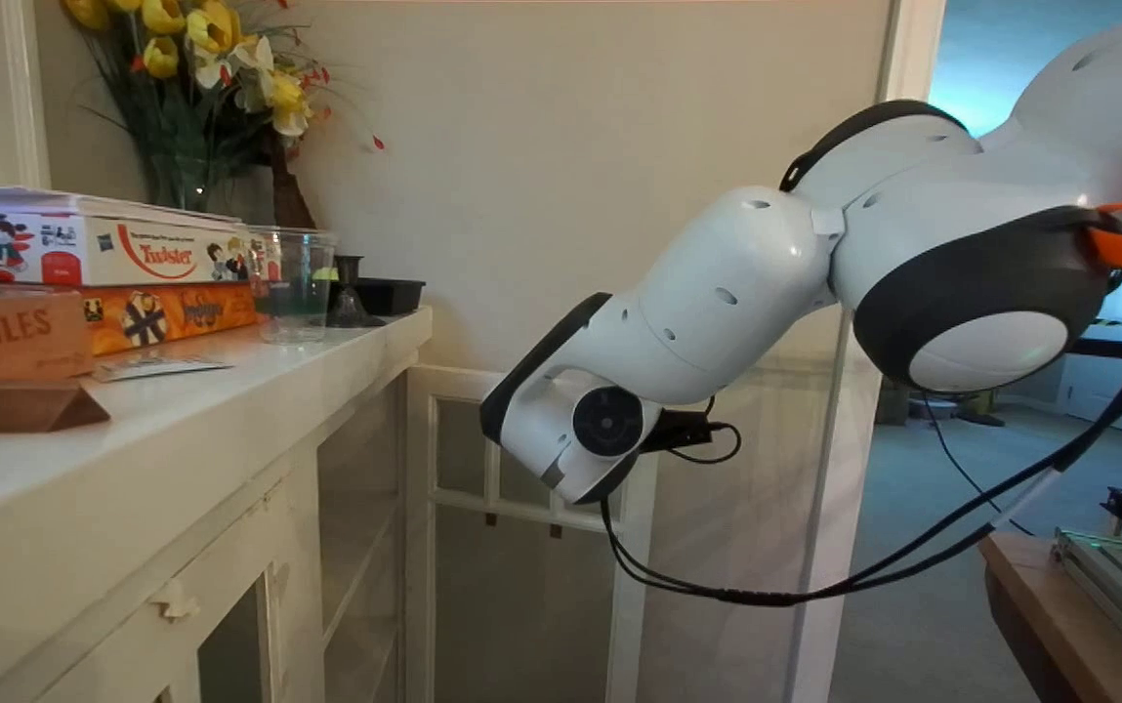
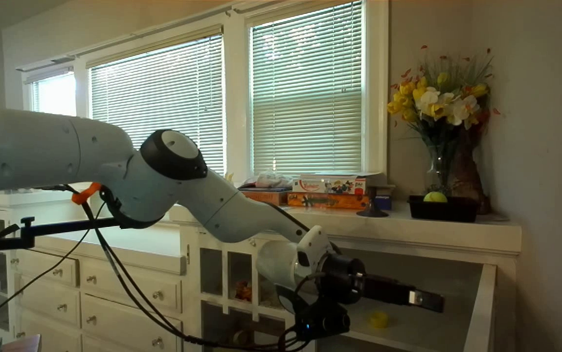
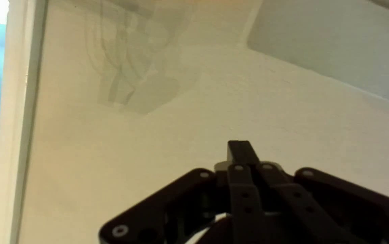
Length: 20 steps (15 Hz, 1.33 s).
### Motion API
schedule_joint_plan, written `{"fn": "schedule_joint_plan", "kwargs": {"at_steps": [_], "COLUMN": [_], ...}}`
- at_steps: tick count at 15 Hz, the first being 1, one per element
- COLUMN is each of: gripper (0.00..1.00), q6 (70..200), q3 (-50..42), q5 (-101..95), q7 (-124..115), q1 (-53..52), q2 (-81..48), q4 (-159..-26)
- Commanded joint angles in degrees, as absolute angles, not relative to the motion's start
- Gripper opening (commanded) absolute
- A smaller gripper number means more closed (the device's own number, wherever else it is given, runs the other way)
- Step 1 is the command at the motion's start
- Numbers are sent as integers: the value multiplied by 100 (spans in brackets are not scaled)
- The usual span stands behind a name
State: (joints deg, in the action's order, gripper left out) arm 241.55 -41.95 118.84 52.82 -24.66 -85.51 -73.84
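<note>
While the gripper [image 2: 436, 301] is pointing clenched at a wall [image 3: 130, 169] — fingertips [image 3: 244, 152] meeting — an open cabinet [image 2: 437, 269] is standing nearby. Below the gripper, a yellow object [image 2: 378, 319] is resting inside.

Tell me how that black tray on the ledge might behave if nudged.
The tray looks low and broad, so it would probably slide rather than tip. The round ball showing above its rim could roll about.
</note>
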Motion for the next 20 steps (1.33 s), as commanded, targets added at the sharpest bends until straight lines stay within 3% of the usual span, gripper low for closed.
{"fn": "schedule_joint_plan", "kwargs": {"at_steps": [1, 11, 20], "gripper": [0, 0, 0], "q6": [24257, 24291, 24303], "q3": [-3897, -2840, -2722], "q5": [11558, 11088, 11146], "q7": [5267, 5468, 5806], "q1": [-2585, -1630, -461], "q2": [-8547, -8534, -8521], "q4": [-7290, -6681, -6056]}}
